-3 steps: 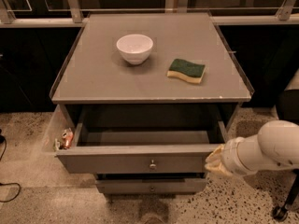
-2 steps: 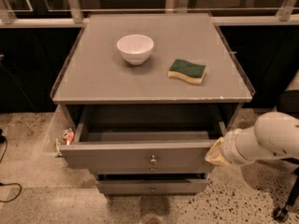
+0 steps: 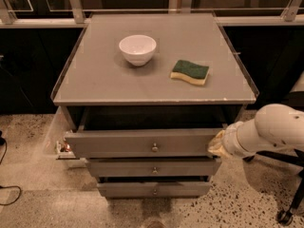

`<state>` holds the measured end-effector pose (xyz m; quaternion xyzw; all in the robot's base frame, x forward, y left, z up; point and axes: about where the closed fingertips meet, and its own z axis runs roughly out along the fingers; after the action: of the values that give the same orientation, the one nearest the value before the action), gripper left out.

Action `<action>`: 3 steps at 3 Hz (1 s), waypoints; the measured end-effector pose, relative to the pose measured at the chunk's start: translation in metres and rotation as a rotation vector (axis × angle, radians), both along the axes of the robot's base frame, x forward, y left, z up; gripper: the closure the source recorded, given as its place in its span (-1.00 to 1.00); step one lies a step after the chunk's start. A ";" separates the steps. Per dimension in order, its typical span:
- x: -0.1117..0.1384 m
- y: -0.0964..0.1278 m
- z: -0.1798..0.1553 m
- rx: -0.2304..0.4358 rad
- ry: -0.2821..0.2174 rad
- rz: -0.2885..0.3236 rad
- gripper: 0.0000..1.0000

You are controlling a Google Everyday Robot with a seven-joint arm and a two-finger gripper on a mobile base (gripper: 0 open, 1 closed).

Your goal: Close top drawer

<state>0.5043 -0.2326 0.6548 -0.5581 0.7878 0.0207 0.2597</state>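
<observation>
Top drawer (image 3: 118, 144) pushed further in, tool (image 3: 216, 145) against its right end

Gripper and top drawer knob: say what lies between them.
Camera view: only bare front panel. The gripper is at the top drawer's right end, the knob at its centre.

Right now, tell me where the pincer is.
In the camera view the pincer is on the right side, at the right end of the front panel of the top drawer, below the cabinet top.
</observation>
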 end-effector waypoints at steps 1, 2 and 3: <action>0.000 0.000 0.000 0.000 0.000 0.000 0.19; 0.000 0.000 0.000 0.000 0.000 0.000 -0.29; 0.000 0.000 0.000 0.000 0.000 0.000 -0.76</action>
<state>0.5043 -0.2325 0.6548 -0.5582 0.7878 0.0208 0.2596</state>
